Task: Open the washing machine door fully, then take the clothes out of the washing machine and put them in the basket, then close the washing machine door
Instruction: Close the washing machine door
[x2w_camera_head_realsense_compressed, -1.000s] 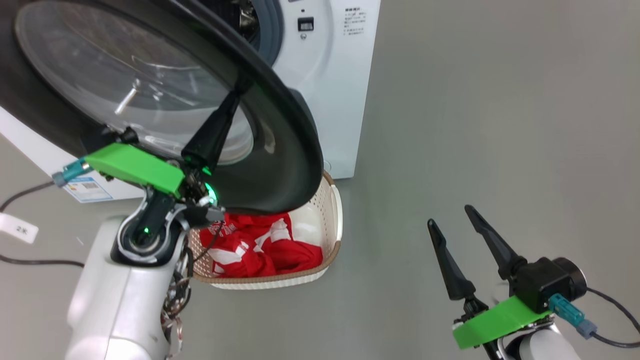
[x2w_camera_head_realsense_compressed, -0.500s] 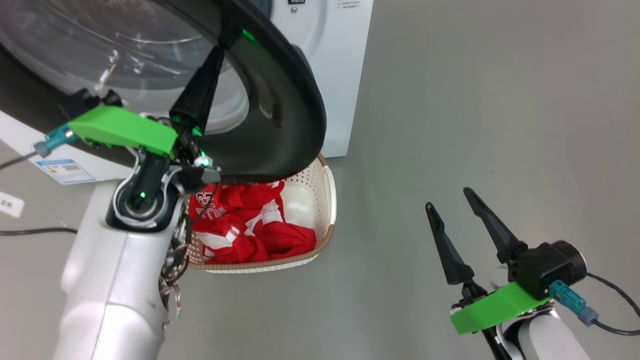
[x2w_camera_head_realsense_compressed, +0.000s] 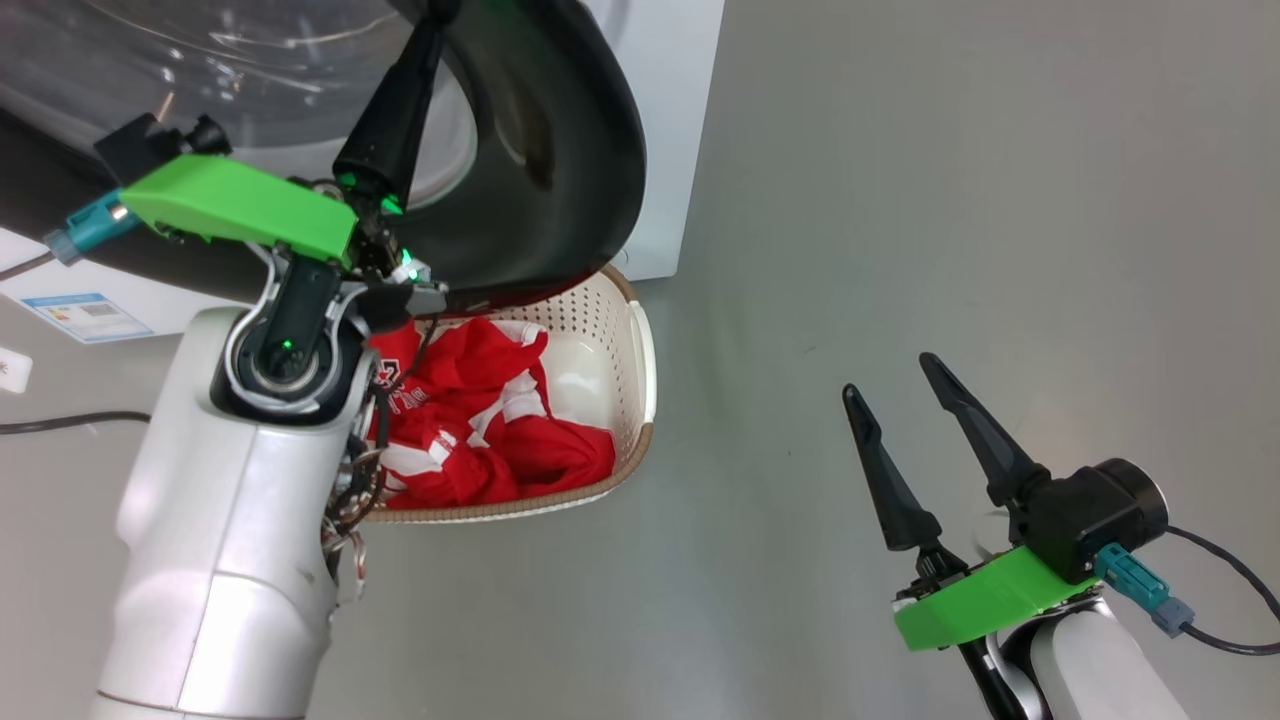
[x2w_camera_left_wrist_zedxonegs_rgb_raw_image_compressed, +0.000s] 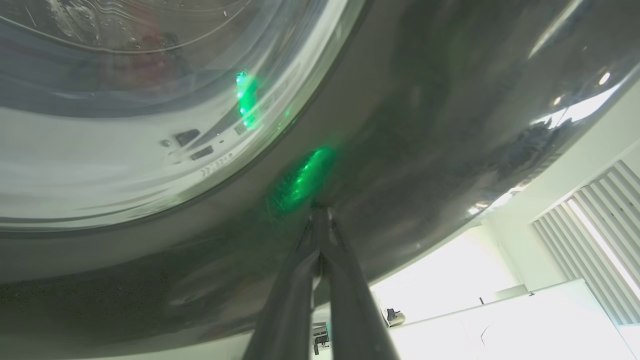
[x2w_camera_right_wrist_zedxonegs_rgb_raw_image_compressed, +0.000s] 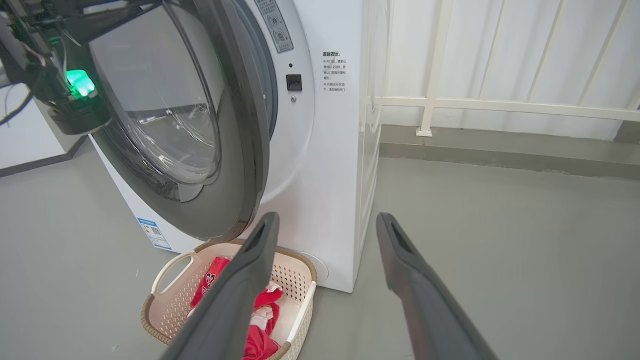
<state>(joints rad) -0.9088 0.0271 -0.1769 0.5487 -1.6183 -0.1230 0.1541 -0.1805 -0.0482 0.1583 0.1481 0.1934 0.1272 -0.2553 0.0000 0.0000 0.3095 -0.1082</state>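
The glossy black washing machine door (x2w_camera_head_realsense_compressed: 560, 150) stands ajar above the basket (x2w_camera_head_realsense_compressed: 642, 400), at a narrow angle to the white washing machine (x2w_camera_head_realsense_compressed: 675, 130). My left gripper (x2w_camera_head_realsense_compressed: 432, 12) is shut, and its tips (x2w_camera_left_wrist_zedxonegs_rgb_raw_image_compressed: 320, 209) press on the door's black rim (x2w_camera_left_wrist_zedxonegs_rgb_raw_image_compressed: 400, 125) beside the glass window (x2w_camera_left_wrist_zedxonegs_rgb_raw_image_compressed: 125, 125). Red and white clothes (x2w_camera_head_realsense_compressed: 480, 420) lie in the cream basket. My right gripper (x2w_camera_head_realsense_compressed: 889, 378) hangs open and empty over the floor to the right. In the right wrist view the door (x2w_camera_right_wrist_zedxonegs_rgb_raw_image_compressed: 240, 150), the machine (x2w_camera_right_wrist_zedxonegs_rgb_raw_image_compressed: 330, 175), the basket (x2w_camera_right_wrist_zedxonegs_rgb_raw_image_compressed: 150, 310) and the clothes (x2w_camera_right_wrist_zedxonegs_rgb_raw_image_compressed: 215, 280) lie beyond the right gripper (x2w_camera_right_wrist_zedxonegs_rgb_raw_image_compressed: 327, 220).
A blue label sticker (x2w_camera_head_realsense_compressed: 88, 315) sits low on the machine's front. A black cable (x2w_camera_head_realsense_compressed: 60, 420) and a white tag (x2w_camera_head_realsense_compressed: 10, 368) hang above the grey floor at the left. A white railing (x2w_camera_right_wrist_zedxonegs_rgb_raw_image_compressed: 500, 105) runs behind the machine's right side.
The head camera has shifted. My shut left gripper stays against the door, which has swung nearer the machine's front. The right gripper has held its place, open.
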